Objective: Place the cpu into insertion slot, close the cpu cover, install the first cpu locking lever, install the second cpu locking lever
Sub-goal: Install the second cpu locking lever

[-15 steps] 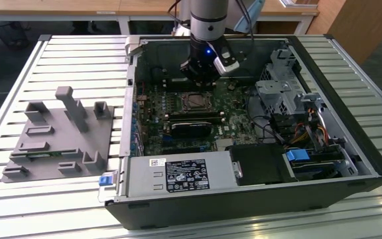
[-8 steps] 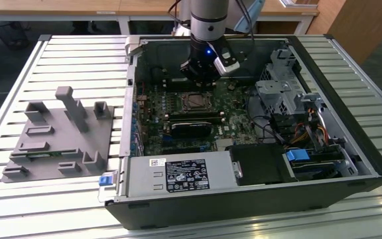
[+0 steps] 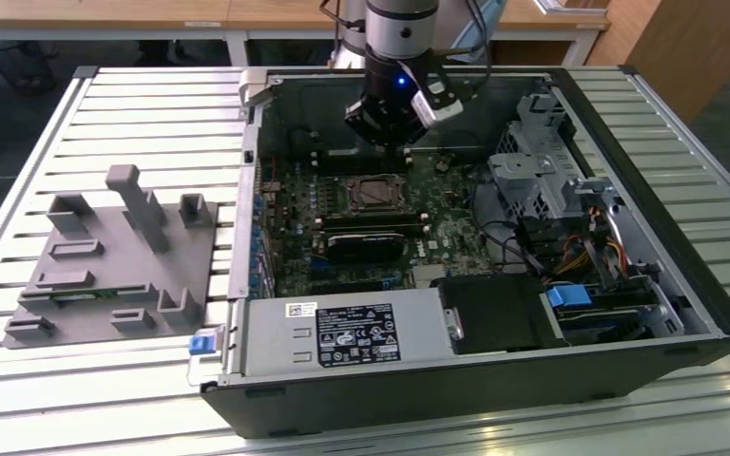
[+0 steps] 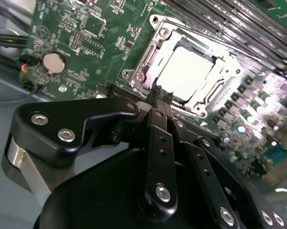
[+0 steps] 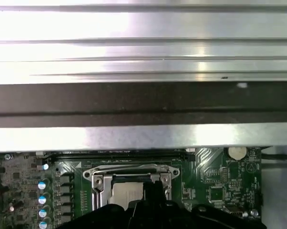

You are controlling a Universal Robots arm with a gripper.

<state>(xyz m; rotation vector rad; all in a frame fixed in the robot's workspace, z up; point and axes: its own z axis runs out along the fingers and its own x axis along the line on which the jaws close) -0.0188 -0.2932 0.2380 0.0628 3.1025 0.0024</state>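
Observation:
The cpu [image 4: 186, 71] lies flat in the insertion slot [image 4: 201, 108], its metal top glaring bright. The silver cpu cover [image 4: 144, 64] lies down around it, with the chip showing through its window. My gripper [image 4: 160, 94] is shut, its two thin black fingers [image 4: 156, 125] pressed together and their tips at the near rim of the socket; nothing shows between them. In the exterior view the gripper [image 3: 388, 141] hangs inside the open computer case just behind the insertion slot [image 3: 372, 193]. The first wrist view shows the cpu [image 5: 126, 193] and a thin silver lever [image 5: 129, 168] along the slot's far side.
Long black memory sticks [image 3: 365, 224] lie just in front of the slot. A power supply [image 3: 339, 334], cables and a drive cage [image 3: 543, 176] crowd the case. A coin battery [image 4: 52, 62] sits on the green board. A grey fixture [image 3: 111, 256] stands on the slatted table at the exterior view's left.

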